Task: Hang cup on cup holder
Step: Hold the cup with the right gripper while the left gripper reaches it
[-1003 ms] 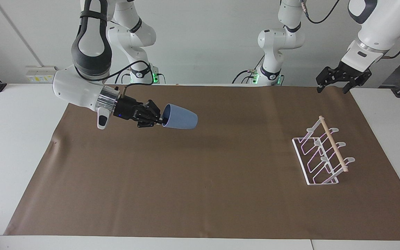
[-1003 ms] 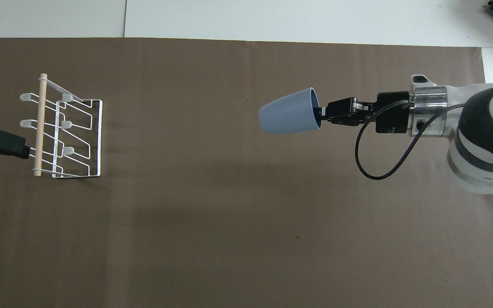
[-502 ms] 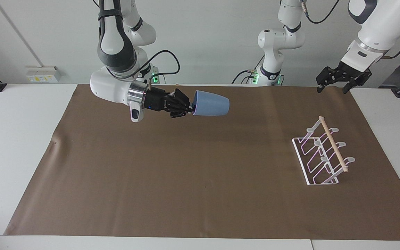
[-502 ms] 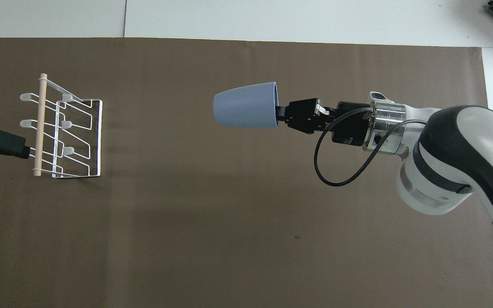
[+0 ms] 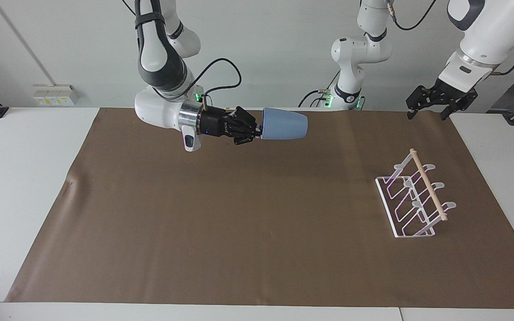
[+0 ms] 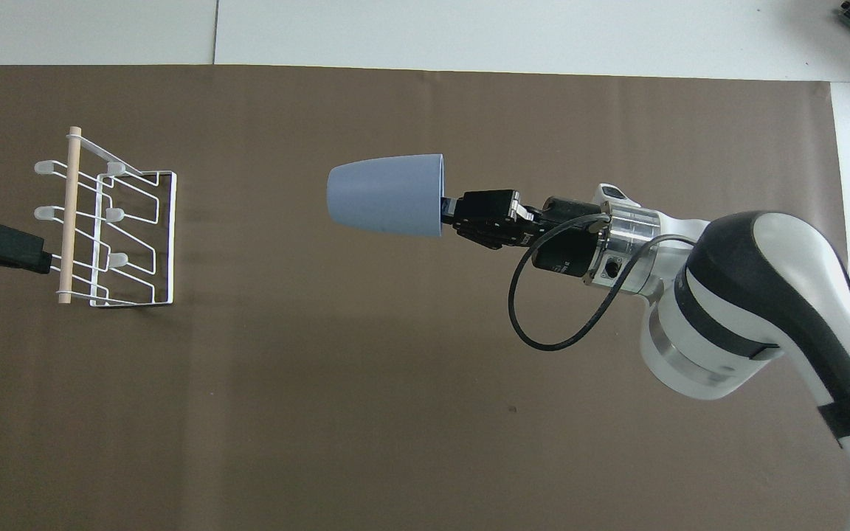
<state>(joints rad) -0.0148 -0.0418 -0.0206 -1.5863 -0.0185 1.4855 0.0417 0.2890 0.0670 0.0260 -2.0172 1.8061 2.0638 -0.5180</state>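
With my right gripper (image 5: 257,129) clamped on the rim of the cup (image 5: 283,126), carried sideways over the mat, I should bring its base to the left gripper (image 5: 431,107), which waits to take over, fingers apart.

A robotics lab: two white arms (image 5: 159,58) bolted at a white table (image 5: 25,178) under brown paper (image 5: 239,214), bare wall, trailing cables (image 5: 221,71), a socket strip (image 5: 54,94) far left.
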